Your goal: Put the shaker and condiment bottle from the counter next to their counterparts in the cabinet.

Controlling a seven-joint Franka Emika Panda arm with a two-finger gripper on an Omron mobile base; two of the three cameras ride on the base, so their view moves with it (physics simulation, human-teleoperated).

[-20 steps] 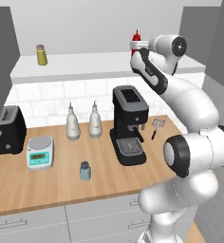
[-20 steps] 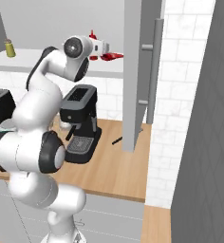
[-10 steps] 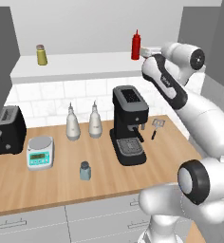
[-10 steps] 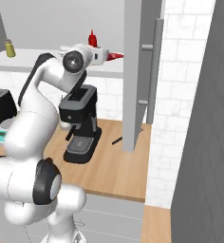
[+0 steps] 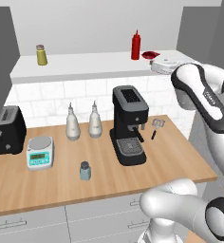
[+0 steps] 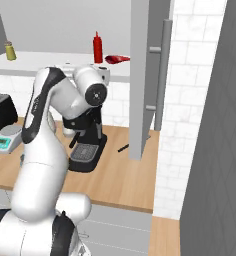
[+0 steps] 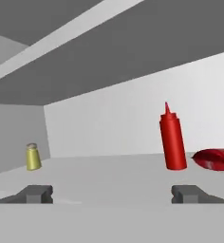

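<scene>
— The pincer [image 7: 112, 192] is spread wide with nothing in it; the red condiment bottle [image 7: 172, 138] stands upright on the cabinet shelf [image 5: 95, 64], just beside the flat red packet [image 7: 214, 159].

— So the shaker's next?

— I'd say so. The pale shaker [image 5: 85, 170] sits on the counter [image 5: 47, 185], left of the coffee machine [image 5: 128, 124]. Draw straight back, clear that machine, then come down over the cap.

— And the olive-yellow shaker [image 5: 41, 54]?

— Far left of the shelf. The fingers themselves are hard to make out behind the arm from the right side.
</scene>
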